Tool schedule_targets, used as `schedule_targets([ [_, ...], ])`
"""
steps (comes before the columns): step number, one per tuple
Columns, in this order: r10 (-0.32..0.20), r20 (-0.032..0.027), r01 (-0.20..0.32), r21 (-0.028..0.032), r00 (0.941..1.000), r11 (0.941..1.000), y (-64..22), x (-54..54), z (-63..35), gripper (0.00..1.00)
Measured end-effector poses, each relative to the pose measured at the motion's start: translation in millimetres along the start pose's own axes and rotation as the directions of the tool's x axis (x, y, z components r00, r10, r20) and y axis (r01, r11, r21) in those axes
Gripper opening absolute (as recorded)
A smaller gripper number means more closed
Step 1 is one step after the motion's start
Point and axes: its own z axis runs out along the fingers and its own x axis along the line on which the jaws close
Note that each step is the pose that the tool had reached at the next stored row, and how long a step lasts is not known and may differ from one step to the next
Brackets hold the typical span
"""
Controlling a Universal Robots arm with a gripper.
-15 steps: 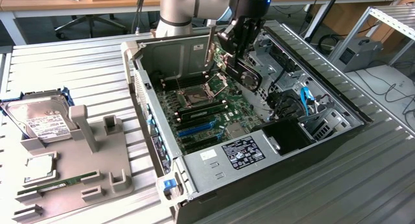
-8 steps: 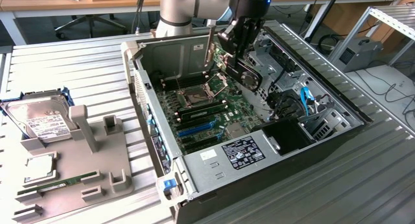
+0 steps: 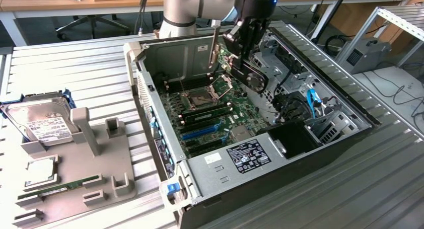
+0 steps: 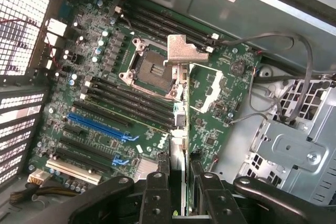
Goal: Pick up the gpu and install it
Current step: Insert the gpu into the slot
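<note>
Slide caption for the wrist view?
Gripper holds thin flat circuit card with silvery metal bracket edge-on over green motherboard.

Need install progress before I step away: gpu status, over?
Jaws on gpu. Held over board, inside case, not seated. Blue slot bare, nothing seen in the way.

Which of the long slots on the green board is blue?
The long bright blue plastic slot; the other long slots are black, except one cream-white, and the small blue piece is a latch.
</note>
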Motion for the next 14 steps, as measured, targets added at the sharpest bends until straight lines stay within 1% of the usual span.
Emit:
schedule_targets([
  [14,-0.021,0.0008,0.021,-0.0006,0.9998,0.9998,-0.3,-0.7,0.1,0.26],
])
